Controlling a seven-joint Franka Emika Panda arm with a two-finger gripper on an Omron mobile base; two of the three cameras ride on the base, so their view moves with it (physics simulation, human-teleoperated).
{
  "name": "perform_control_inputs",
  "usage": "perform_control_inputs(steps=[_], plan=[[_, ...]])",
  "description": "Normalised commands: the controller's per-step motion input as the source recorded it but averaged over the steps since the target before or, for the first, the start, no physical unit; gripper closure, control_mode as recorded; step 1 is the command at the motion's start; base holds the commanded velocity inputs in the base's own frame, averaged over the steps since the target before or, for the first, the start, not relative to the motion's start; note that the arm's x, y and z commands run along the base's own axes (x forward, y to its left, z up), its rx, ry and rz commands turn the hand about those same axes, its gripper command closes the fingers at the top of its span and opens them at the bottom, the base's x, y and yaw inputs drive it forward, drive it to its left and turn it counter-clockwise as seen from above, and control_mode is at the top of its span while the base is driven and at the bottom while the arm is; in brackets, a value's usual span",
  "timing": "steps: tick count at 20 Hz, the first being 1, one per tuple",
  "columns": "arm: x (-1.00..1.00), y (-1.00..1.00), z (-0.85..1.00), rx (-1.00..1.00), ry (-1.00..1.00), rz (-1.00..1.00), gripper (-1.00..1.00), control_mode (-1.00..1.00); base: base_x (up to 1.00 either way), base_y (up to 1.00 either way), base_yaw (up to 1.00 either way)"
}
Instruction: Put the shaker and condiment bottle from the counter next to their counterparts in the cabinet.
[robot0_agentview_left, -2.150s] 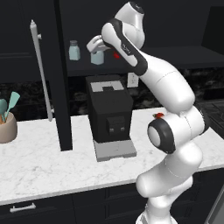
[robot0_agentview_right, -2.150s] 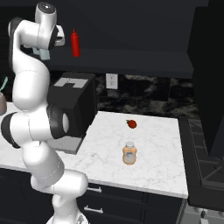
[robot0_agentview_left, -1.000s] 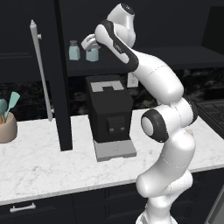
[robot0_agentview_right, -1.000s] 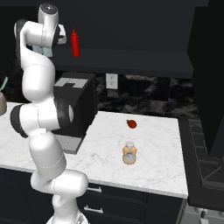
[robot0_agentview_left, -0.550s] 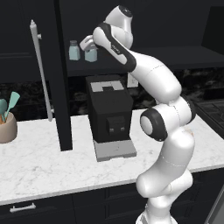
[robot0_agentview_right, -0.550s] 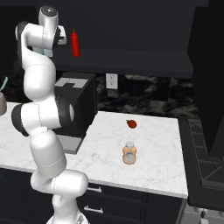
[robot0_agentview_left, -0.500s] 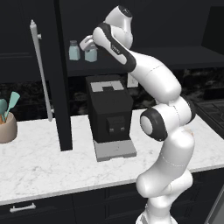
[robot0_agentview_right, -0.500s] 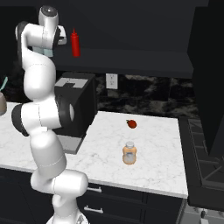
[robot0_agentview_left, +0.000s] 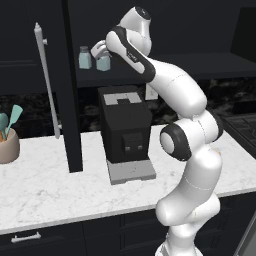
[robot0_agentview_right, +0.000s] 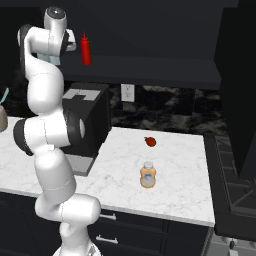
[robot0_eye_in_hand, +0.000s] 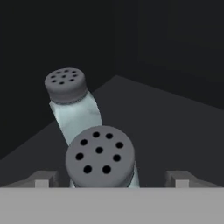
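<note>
Since a second ago your jaws have gone from clamped on the shaker (robot0_agentview_left: 103, 62) to spread wide: in the hand view the two finger tips (robot0_eye_in_hand: 43, 178) stand well out to either side of its grey perforated cap, touching nothing. The arm itself has barely moved in that time.

Going left to right in the left base view, you have a tan utensil crock (robot0_agentview_left: 7, 145) at the counter (robot0_agentview_left: 45, 192) edge, then the cabinet (robot0_agentview_left: 65, 75) door with its long grey bar handle (robot0_agentview_left: 47, 85). On the dark shelf behind the door stands the second shaker (robot0_agentview_left: 85, 57), and just beside it, to its right, the shaker you brought up, with your gripper (robot0_agentview_left: 100, 50) right at it. In the hand view the two shakers look very close; you cannot tell whether they touch. Below them sits the black coffee machine (robot0_agentview_left: 125, 130).

In the right base view, the red squeeze bottle (robot0_agentview_right: 86, 49) stands upright on the shelf just right of your hand. Further right, down on the counter, lie a small red item (robot0_agentview_right: 150, 142) and the condiment bottle (robot0_agentview_right: 147, 175), upright and well apart from the arm.
</note>
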Motion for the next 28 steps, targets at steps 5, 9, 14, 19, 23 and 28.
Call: perform_control_inputs(steps=[5,9,14,19,23,28], plan=[[0.0,0.0,0.0,0.0,0.0,0.0,-1.0,-1.0,0.0,0.0,0.0],[-0.01,0.0,0.0,0.0,0.0,-0.01,-1.0,-1.0,0.0,0.0,0.0],[-0.15,0.0,0.0,0.0,0.0,0.0,-1.0,-1.0,0.0,0.0,0.0],[-0.2,0.0,0.0,0.0,0.0,-0.01,-1.0,-1.0,0.0,0.0,0.0],[-0.23,0.0,0.0,0.0,0.0,-0.01,-1.0,-1.0,0.0,0.0,0.0],[-0.23,0.0,0.0,0.0,0.0,-0.02,-1.0,-1.0,0.0,0.0,0.0]])
